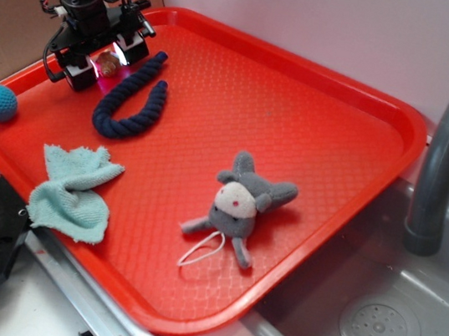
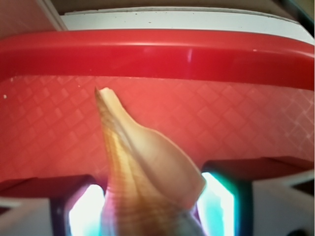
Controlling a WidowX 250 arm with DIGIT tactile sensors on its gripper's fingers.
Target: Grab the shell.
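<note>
The gripper (image 1: 105,60) sits low at the tray's (image 1: 321,89) far left corner, its jaws either side of the shell (image 2: 147,172) and seemingly pressed to its flanks, though actual contact is hard to confirm. The shell looks light, rigid, smooth and tapered, so it may slip; the broad belly is the safest place to pinch. The wrist view shows its pointed tip and banding; the exterior view shows the rope (image 1: 130,95) just beside it.

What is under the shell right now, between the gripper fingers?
Under the shell lies the red tray, whose textured floor shows around its pointed tip. The gripper flanks it on both sides. The shell's own body covers the spot directly beneath, so contact there cannot be seen.
</note>
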